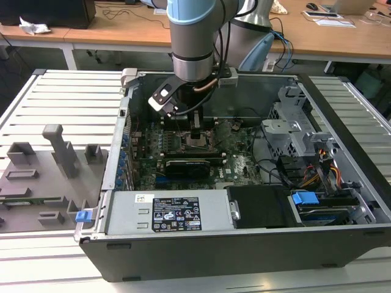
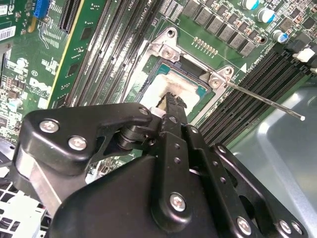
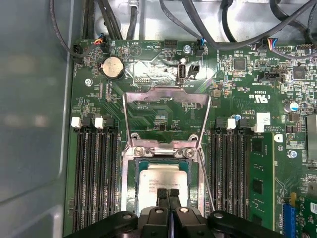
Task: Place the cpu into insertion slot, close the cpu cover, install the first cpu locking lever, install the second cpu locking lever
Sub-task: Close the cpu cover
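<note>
One arm, wrist aimed straight down into the open PC case (image 1: 244, 250); gripper (image 3: 168, 193) has its fingertips pinched together w/ nothing between them. Cpu (image 3: 161, 179) lies flat in the insertion slot (image 3: 132, 184), directly beneath the tips, not off to a side; contact or hair above, can't tell. Cpu cover (image 3: 166, 97) stands flipped open at the slot's hinge edge, opp. the fingers; thin locking lever (image 2: 267, 102) juts loose beside the slot.

Your arm points straight down, gripper closed.
Your arm (image 1: 192, 36) stands upright with the gripper (image 1: 197, 129) at its low end. In the first wrist view, the two black fingers (image 3: 163, 198) press together, tips meeting without a gap.
</note>
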Available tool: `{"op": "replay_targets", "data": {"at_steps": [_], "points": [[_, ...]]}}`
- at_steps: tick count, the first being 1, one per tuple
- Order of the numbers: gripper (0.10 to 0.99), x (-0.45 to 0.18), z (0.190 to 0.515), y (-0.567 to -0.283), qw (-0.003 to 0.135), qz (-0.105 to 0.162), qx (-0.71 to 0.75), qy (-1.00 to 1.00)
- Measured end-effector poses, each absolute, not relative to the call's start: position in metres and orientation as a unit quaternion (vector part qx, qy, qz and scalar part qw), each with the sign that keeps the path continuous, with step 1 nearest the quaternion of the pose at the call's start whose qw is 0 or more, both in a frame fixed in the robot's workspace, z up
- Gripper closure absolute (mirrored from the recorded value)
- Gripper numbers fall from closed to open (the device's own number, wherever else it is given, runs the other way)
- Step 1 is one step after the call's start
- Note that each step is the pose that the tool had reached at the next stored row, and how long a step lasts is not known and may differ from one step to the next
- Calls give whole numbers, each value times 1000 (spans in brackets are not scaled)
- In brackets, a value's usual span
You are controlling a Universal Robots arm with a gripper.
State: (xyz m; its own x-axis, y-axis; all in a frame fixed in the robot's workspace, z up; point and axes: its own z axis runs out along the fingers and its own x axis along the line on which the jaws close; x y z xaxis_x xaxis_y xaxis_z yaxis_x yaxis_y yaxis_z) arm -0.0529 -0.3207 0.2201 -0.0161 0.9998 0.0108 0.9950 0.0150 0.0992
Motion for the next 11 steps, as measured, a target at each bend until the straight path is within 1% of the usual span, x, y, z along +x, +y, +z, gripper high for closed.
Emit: {"op": "replay_targets", "data": {"at_steps": [11], "points": [[980, -44, 224, -321, 28, 39, 701, 711]]}}
